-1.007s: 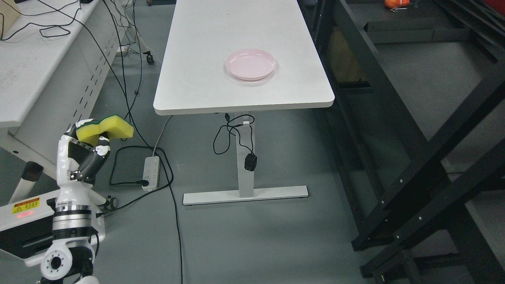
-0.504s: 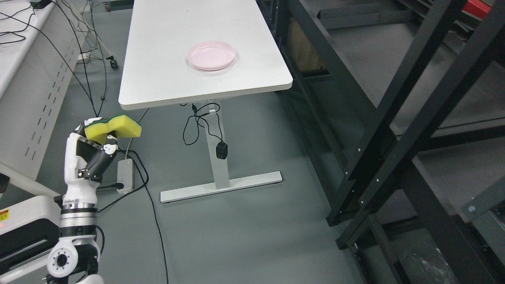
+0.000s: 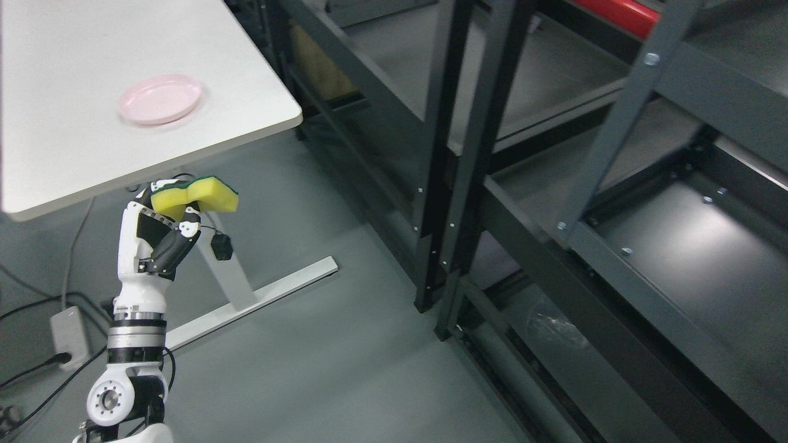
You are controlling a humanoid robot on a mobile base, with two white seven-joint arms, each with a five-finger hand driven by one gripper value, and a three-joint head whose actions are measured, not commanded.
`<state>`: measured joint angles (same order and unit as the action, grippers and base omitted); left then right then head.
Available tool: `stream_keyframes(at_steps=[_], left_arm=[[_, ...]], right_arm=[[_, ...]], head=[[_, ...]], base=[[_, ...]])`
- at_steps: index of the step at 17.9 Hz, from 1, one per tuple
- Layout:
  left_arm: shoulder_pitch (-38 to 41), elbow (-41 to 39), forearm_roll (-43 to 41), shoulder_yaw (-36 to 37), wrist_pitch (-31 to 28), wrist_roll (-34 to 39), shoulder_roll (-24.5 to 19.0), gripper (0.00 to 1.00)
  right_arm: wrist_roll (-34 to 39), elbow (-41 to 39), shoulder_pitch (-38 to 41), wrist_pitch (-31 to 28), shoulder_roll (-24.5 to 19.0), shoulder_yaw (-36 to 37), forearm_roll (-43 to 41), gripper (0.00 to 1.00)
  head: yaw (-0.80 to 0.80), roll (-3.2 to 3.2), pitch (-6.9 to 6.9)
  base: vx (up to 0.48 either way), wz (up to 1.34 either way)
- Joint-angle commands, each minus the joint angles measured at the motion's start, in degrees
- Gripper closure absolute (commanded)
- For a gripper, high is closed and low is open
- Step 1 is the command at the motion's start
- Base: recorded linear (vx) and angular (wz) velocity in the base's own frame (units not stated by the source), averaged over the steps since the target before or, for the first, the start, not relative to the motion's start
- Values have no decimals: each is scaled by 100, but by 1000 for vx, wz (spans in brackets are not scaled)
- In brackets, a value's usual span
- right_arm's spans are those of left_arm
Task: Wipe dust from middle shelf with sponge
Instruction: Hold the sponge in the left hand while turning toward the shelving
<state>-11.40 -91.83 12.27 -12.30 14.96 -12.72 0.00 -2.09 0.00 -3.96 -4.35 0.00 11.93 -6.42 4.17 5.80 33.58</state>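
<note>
Gripped in the closed fingers of the left hand, the yellow-and-green sponge is held raised and level, presumably so that it can be carried across to the dark shelving unit, from which it is well apart. A pink plate is seen on the white worktop.

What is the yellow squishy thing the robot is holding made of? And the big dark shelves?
The sponge looks like soft yellow foam with a thin green scrubbing layer; it bends where the left hand squeezes it. The shelves look like dark painted metal: straight posts, bolt heads, and a dull shine where light hits.
</note>
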Motion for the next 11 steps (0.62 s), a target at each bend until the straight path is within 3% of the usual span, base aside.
stream_keyframes(at_steps=[1,4,11], left_arm=[[-213,-2,-101,1139,244,-204,-100,99],[-380,-2,-496,2194,411,-213,-100,99],[-713,25,-1726,3708,780,-178,-100,98]], right_arm=[[-2,-100,1,-4,100,3,0,0],[-2,-100,1,-4,100,-6,0,0],[-2,-100,1,-4,100,3,0,0]], head=[[0,0,0],[0,0,0],[0,0,0]], base=[[-46,-815],[-47,-841],[-32,-903]])
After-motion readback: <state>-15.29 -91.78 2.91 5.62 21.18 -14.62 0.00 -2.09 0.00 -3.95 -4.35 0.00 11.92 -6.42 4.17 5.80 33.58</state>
